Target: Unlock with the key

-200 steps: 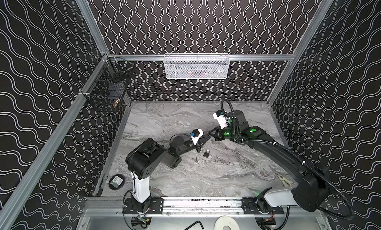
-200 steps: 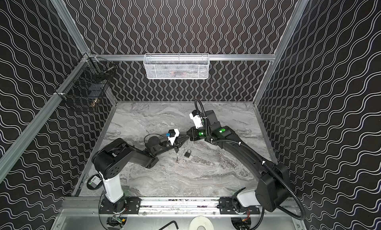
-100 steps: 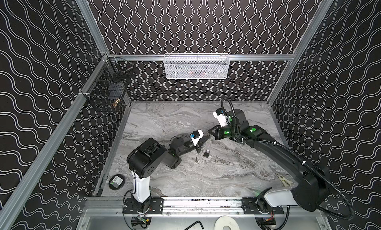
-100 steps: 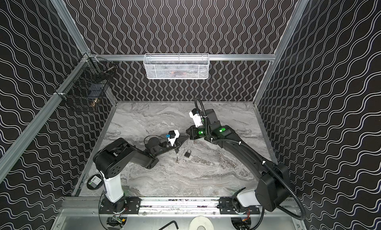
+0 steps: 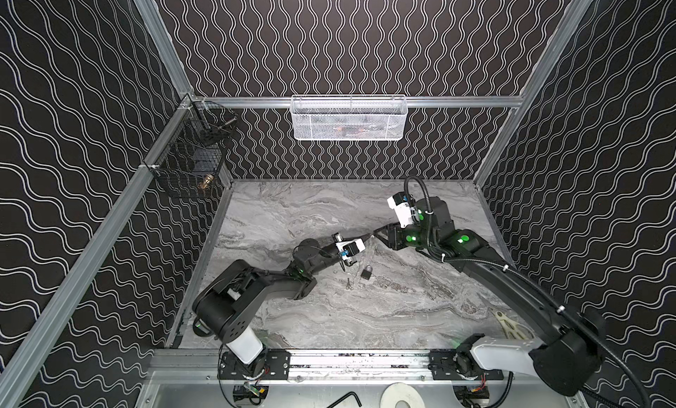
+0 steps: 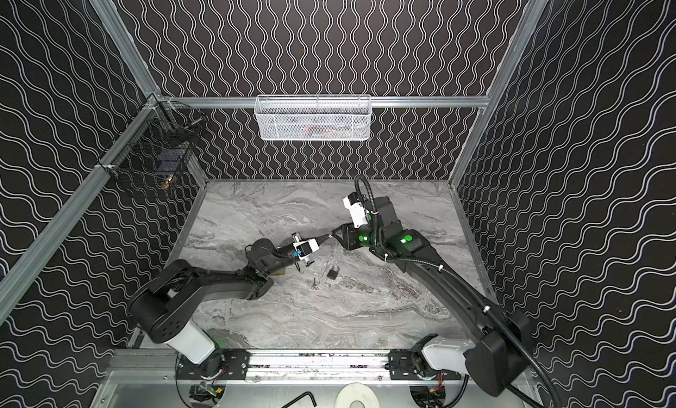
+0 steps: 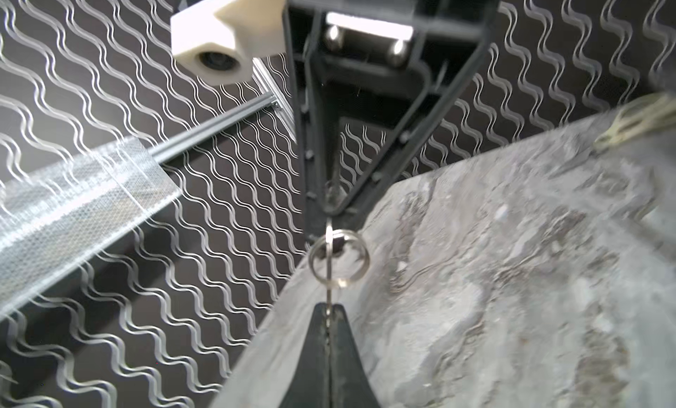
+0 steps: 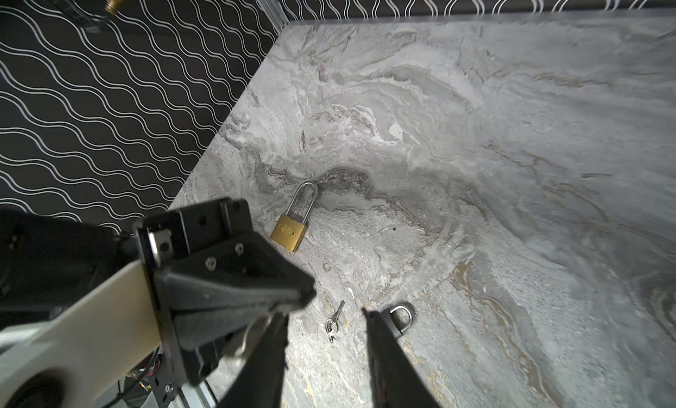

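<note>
Marble table [image 5: 402,314]: right tool [image 8: 323,312] just parted, now empty. Left tool [image 7: 327,309] clamped on key [image 7: 329,294], ring [image 7: 338,258] dangling. Handover looks done. Black padlock [image 5: 367,273] and brass padlock [image 8: 289,230] lie on table; key back to right tool next.

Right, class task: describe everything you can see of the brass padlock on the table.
The brass padlock has a boxy gold-coloured body with an oval badge and a long silvery shackle, which looks shut. It lies flat on the marbled table, shackle pointing away from the loose keys. Nothing touches it.
</note>
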`<state>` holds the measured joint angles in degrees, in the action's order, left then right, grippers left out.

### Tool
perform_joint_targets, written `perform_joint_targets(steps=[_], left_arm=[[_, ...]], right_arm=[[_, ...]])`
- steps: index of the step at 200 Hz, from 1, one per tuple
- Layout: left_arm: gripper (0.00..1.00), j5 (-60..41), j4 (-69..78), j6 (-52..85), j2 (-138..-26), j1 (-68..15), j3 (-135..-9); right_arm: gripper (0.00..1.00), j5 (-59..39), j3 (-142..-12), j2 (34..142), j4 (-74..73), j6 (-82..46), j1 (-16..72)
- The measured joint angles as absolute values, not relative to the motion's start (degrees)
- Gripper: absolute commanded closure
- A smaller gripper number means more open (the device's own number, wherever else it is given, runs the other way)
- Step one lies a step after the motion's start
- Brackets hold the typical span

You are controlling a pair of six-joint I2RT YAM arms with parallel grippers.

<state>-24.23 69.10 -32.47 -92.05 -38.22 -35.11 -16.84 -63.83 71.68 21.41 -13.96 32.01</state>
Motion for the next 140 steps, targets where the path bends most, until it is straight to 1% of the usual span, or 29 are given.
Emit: perform_joint_targets(steps=[6,30,53,67,76,94,125,140], left_arm=[[1.0,-24.1,66.4,-35.2,-91.1,-38.2,-35.8],[1.0,-21.5,54.5,-48.2,-87.3,-38.6,-39.0],[1.0,-17.6,45.2,-61.1,-84.0,-39.6,-41.6],[1.0,-14.4,41.0,-69.5,-82.0,-40.8,-42.6],[1.0,-12.9,37.7,-74.6,-80.8,-41.8,-43.8],[1.0,-9.4,30.9,-85.2,-78.0,-44.2,-46.7],[1.0,-3.0,20.9,-103.8,-74.1,-48.7,-50.6],[1.0,-0.2,16.6,-110.1,-72.6,-50.7,-51.2]], right_arm=[[0.49,-16.5,-63.4,70.8,21.3,-14.0,31.9],[0.49,-15.0,-61.6,66.8,21.1,-14.1,31.0],[0.53,-13.9,-57.5,60.6,19.6,-15.7,28.9],[0.53,-13.8,-54.4,57.0,18.3,-17.2,26.5],[0.53,-15.5,-53.1,55.7,17.4,-17.9,24.5],[0.48,-20.1,-52.1,55.1,15.1,-19.0,22.1],[0.47,-30.9,-50.7,56.1,9.5,-19.9,21.4],[0.46,-34.7,-50.4,57.1,7.3,-20.5,21.4]])
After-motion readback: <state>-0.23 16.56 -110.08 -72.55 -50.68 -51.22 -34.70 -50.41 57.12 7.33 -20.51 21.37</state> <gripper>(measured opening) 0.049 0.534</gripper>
